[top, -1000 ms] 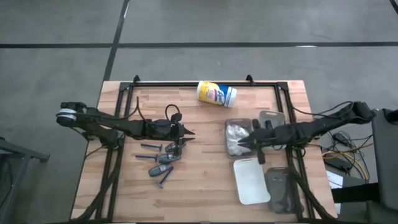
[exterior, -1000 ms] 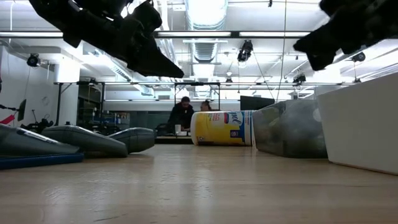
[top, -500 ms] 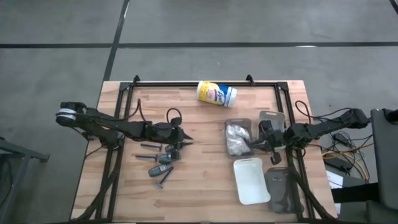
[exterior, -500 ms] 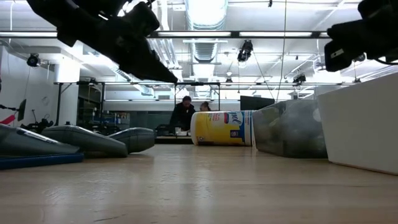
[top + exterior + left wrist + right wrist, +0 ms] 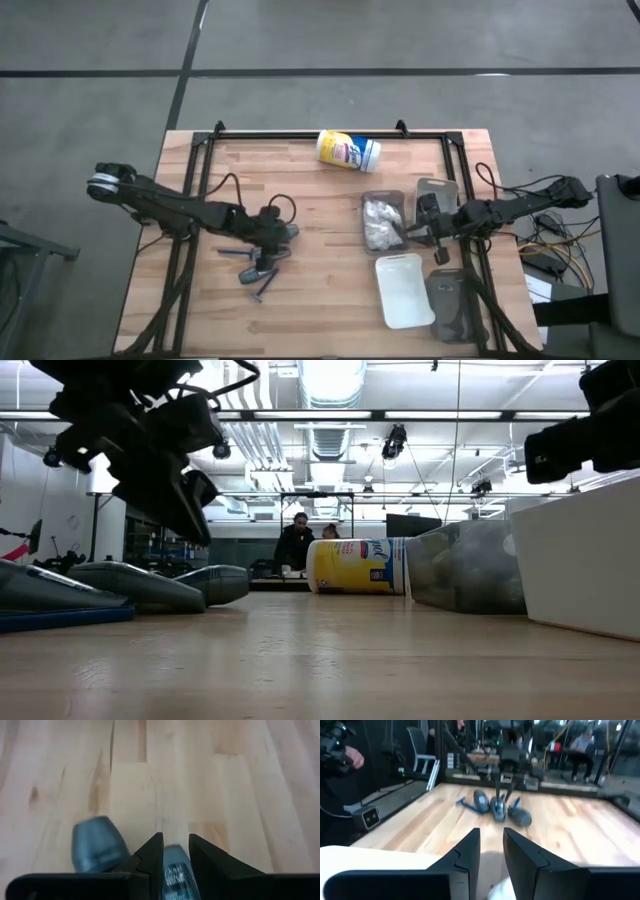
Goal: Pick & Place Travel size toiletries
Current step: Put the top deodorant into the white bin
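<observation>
The toiletries [image 5: 260, 262] lie in a loose pile on the table's left half: dark grey oblong tubes [image 5: 140, 586] and slim dark sticks [image 5: 50, 618]. My left gripper [image 5: 274, 240] points down over the pile's far end, open. In the left wrist view its fingertips [image 5: 175, 837] stand either side of one labelled tube [image 5: 175, 872], with a second tube [image 5: 97, 842] beside it; no touch shows. White crinkly packets [image 5: 380, 222] lie in a clear tray [image 5: 383, 197]. My right gripper [image 5: 406, 232] hovers at that tray's right side, open and holding nothing [image 5: 491, 832].
A yellow-and-white canister [image 5: 348, 150] lies on its side near the far edge. A white tray [image 5: 405, 290] and more clear trays [image 5: 450, 305] sit near the right edge. Bare wood spans the table's middle [image 5: 325, 250]. People show in the room beyond [image 5: 295, 545].
My left gripper has swung from level, pointing toward the table's right, to pointing down, and has sunk toward the near-left onto the pile of tubes. My right gripper has drawn back a little toward the table's right edge, then held still.
</observation>
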`<control>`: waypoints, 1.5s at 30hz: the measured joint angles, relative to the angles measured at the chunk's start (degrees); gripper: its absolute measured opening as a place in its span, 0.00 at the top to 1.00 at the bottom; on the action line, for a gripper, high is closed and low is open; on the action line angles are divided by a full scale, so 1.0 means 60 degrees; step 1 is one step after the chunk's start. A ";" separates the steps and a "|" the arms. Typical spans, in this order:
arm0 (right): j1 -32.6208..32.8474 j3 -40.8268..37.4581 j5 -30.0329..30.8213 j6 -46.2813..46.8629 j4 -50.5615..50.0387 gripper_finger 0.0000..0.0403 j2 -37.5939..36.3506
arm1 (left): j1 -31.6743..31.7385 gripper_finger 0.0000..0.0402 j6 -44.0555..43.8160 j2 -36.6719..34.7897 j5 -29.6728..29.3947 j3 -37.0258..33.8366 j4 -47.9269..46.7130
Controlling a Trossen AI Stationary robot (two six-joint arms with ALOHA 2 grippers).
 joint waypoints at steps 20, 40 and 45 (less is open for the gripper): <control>-0.0004 0.0000 0.0003 0.0308 0.0018 0.67 0.0322 | 0.0071 0.70 -0.0042 0.0002 -0.1858 0.0000 0.0252; -0.0004 0.0000 0.0007 0.0308 0.0029 0.55 0.0322 | 0.0089 0.41 -0.1990 0.0673 -0.2668 -0.0432 -0.0040; -0.0006 0.0004 0.0010 0.0308 0.0032 0.53 0.0319 | 0.0089 0.42 -0.2080 0.0795 -0.2789 -0.0503 0.0037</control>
